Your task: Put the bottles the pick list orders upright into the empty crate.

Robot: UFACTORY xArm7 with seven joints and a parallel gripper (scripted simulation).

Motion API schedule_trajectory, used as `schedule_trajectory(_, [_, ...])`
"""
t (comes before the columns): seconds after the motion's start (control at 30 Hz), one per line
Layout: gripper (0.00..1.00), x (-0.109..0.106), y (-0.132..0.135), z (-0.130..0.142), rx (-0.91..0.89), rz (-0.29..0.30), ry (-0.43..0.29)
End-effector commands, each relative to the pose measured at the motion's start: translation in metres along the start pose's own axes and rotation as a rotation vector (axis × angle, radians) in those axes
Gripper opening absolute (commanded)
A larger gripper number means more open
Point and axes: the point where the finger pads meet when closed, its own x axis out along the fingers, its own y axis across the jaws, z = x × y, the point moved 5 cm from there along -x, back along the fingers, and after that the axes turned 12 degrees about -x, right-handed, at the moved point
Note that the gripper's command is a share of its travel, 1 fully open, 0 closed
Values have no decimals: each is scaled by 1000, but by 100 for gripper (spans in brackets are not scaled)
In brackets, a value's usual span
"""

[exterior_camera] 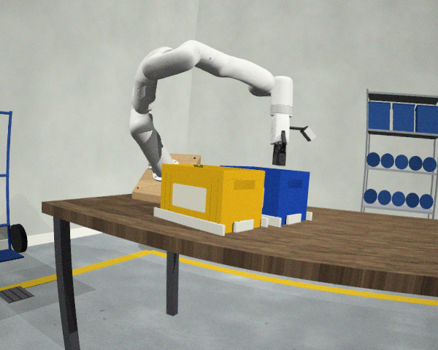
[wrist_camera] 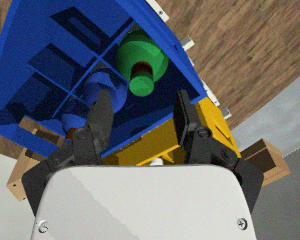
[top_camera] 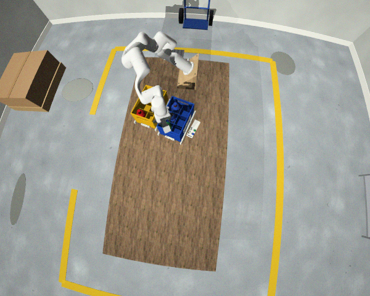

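My gripper (top_camera: 168,123) (exterior_camera: 279,162) (wrist_camera: 143,101) is open and empty, above the blue crate (top_camera: 176,135) (exterior_camera: 287,197) (wrist_camera: 20,35). A green bottle (wrist_camera: 142,54) stands in a corner compartment, below and just ahead of the fingers in the wrist view. A blue bottle (top_camera: 172,118) (wrist_camera: 108,89) stands beside it, partly behind the left finger. Another blue bottle (top_camera: 174,105) (wrist_camera: 72,120) stands farther along. The yellow crate (top_camera: 142,119) (exterior_camera: 241,207) (wrist_camera: 217,117) holds a red bottle (top_camera: 140,112); the arm hides part of it. The pick list (top_camera: 196,123) shows green and blue marks, too small to read.
Low white stops (top_camera: 187,127) (exterior_camera: 189,222) surround the crates on the wooden table (top_camera: 166,197) (exterior_camera: 362,244). The crates stand close side by side. The arm's wooden base (top_camera: 187,83) (exterior_camera: 147,192) is behind them. The wrist camera (exterior_camera: 308,133) sticks out from the gripper.
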Motion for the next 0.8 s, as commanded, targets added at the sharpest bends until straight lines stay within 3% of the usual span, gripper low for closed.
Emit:
schedule_trajectory(0.0, [65, -15, 0, -1, 0, 2, 4])
schedule_trajectory(0.3, [65, -34, 0, -1, 0, 2, 4])
schedule_trajectory(0.77, [65, -34, 0, -1, 0, 2, 4])
